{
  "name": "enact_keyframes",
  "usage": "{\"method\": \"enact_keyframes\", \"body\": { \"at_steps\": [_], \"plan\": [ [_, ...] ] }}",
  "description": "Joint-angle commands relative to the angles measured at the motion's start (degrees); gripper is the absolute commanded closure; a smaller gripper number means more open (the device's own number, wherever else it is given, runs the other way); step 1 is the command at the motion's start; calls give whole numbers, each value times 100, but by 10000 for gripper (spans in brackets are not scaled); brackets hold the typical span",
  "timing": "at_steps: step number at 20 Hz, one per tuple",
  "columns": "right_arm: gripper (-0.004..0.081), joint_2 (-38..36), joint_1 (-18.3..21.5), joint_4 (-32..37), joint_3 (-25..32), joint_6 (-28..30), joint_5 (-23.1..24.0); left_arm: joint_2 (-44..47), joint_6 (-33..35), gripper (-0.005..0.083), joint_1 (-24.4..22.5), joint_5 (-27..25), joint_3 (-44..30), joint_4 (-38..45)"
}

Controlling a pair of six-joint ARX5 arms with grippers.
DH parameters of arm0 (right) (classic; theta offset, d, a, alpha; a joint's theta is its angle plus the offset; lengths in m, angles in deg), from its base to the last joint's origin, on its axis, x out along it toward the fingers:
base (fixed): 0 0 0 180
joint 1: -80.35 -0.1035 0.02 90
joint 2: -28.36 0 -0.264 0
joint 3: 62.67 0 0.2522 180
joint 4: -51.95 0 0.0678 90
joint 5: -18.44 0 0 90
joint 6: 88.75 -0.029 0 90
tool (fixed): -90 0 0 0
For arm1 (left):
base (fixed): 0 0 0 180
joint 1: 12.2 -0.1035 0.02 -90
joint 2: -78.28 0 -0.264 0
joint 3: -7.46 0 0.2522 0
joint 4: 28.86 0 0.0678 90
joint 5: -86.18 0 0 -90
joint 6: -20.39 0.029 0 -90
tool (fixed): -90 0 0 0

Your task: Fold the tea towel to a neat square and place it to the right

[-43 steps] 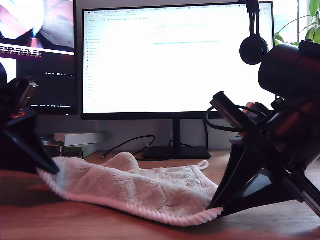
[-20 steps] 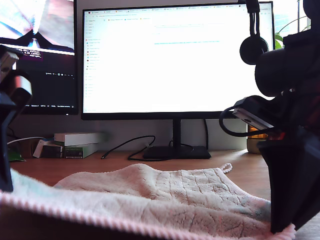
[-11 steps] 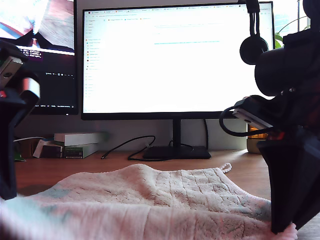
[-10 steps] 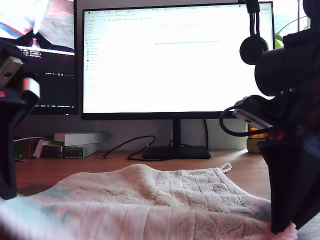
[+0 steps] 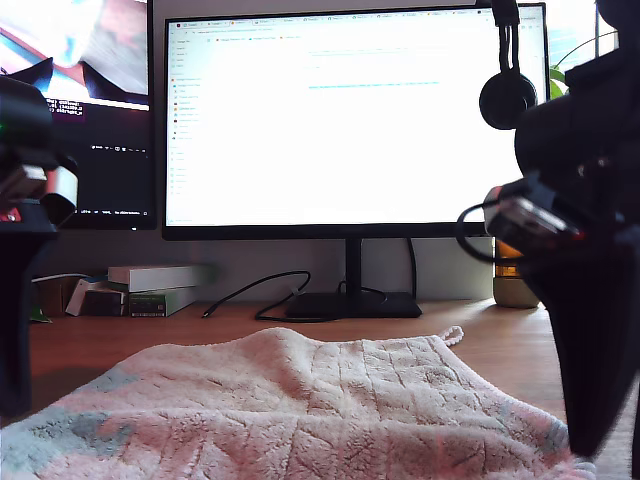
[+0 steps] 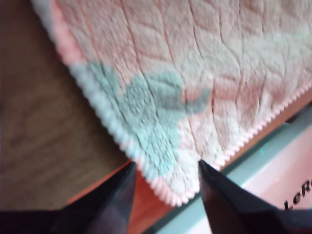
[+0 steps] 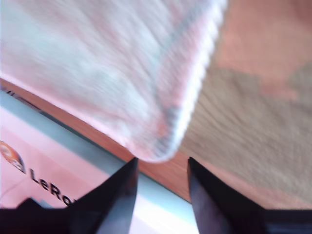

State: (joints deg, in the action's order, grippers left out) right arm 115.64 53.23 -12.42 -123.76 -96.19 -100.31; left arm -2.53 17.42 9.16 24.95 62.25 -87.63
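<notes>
The tea towel point(image 5: 300, 400) lies spread on the wooden bench point(image 5: 500, 335), in front of the monitor point(image 5: 350, 120), with no neat square visible yet; most folding and the placing likely remain. At one towel corner the first hand point(image 6: 165, 180) stands open, gripping nothing. At another corner the second hand point(image 7: 161, 170) is likewise open, its fingers apart and empty.

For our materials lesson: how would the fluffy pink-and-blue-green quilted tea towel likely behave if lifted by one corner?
The fluffy pink-and-blue-green quilted tea towel would probably flop and drape: it already lies in soft humps. Its plush pile suggests it is light and grippy rather than slippery. Its corded corner looks easy to pinch.
</notes>
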Motion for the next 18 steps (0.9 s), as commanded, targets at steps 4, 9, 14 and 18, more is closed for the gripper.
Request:
{"method": "enact_keyframes", "body": {
  "at_steps": [4, 9, 14, 18],
  "plan": [
    [705, 52, -70, 221, -199, 177, -275, -17, 57, 718, -11, 35, 2, 697],
    [783, 52, -131, 1134, -203, 186, -258, -17, 98, 795, 133, 780, 2, 1541],
    [783, 59, -125, 2227, -203, 188, 188, -17, -105, 795, 857, 1075, 2, 2428],
    [783, 107, -125, 2813, -203, 190, 391, -20, -313, 795, 1309, 1217, 2, 2828]
  ]
}}
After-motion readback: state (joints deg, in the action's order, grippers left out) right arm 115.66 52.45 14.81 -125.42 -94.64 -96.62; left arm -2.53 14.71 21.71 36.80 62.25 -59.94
